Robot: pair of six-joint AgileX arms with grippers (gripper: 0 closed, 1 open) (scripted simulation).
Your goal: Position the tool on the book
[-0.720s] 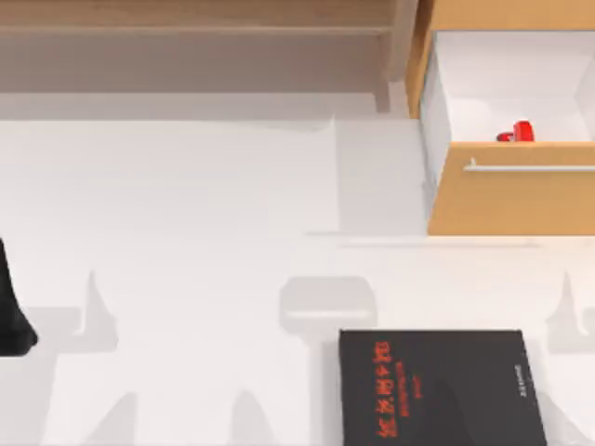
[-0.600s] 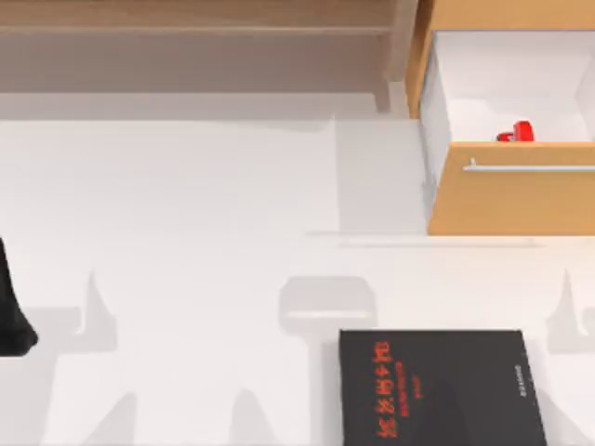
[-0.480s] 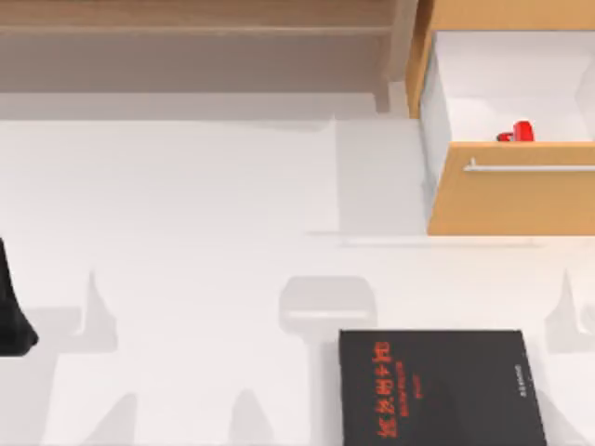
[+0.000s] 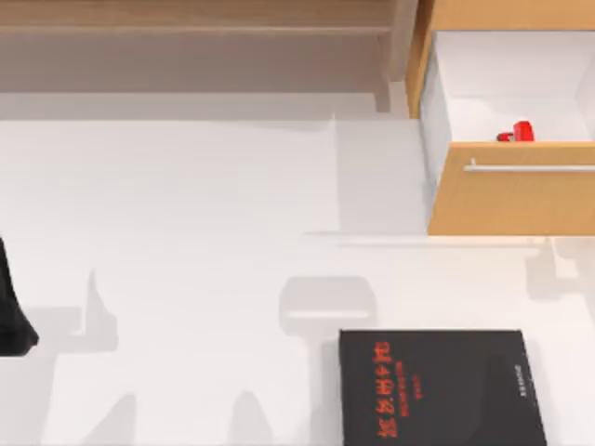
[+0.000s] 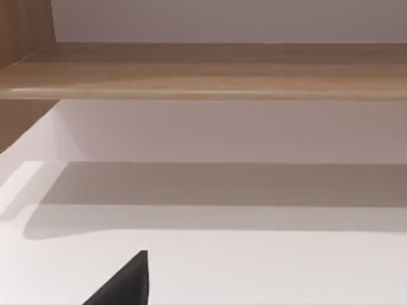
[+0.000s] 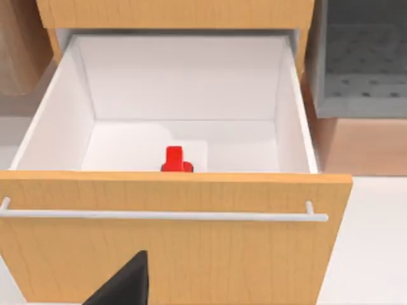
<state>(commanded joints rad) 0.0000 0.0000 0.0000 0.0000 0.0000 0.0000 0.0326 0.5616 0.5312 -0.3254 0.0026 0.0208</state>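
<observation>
The tool is a small red piece lying inside the open drawer at the table's back right, just behind the drawer's wooden front. It also shows on the white drawer floor in the right wrist view, tool. The book lies flat at the front right, black with red lettering and small white text. A dark part of my right gripper sits in front of the drawer front, facing into the drawer. My left arm is parked at the table's left edge, and a dark tip of my left gripper faces the back shelf.
A wooden shelf runs along the back of the table. The drawer front carries a long metal handle. A grey perforated panel stands beside the drawer cabinet. White tabletop spreads between the shelf and the book.
A shadow at the table's right edge has shifted up toward the drawer front. The tool, the book and the left arm have not moved.
</observation>
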